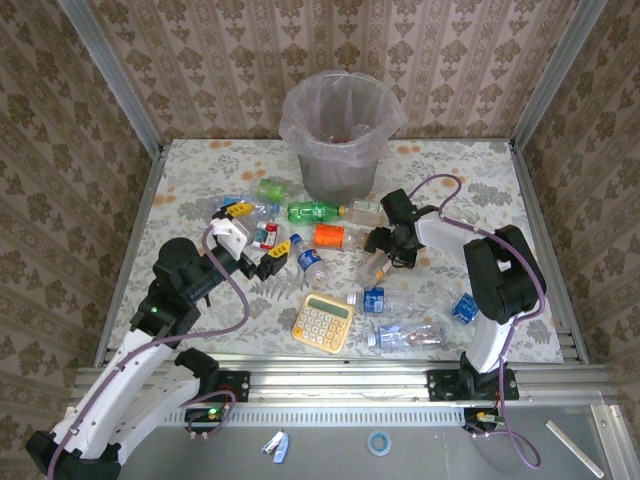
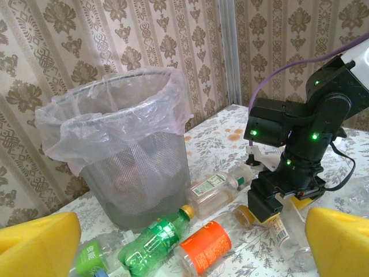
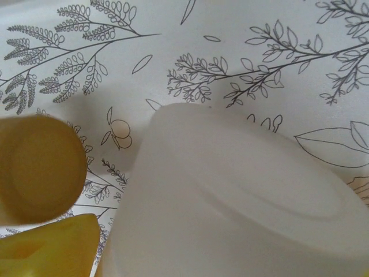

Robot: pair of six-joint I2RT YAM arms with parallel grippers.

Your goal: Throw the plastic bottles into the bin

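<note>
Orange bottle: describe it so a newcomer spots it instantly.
Find the grey bin at the table's far side. In front of it lies a green bottle; just nearer still lies the orange bottle. No neighbour is bright orange; they are clear or green.

Grey mesh bin [image 1: 335, 172] upright, plastic bottles [image 1: 312, 262] scattered before it.
The bin, lined with a translucent pinkish bag [image 1: 296, 120], stands at the far side. Just before it 3 lie on their sides: a green bottle [image 1: 315, 211], an orange bottle [image 1: 329, 236] and a clear white-labelled bottle [image 1: 365, 208]. A crushed clear bottle [image 1: 405, 335] lies nearer, well apart.
</note>
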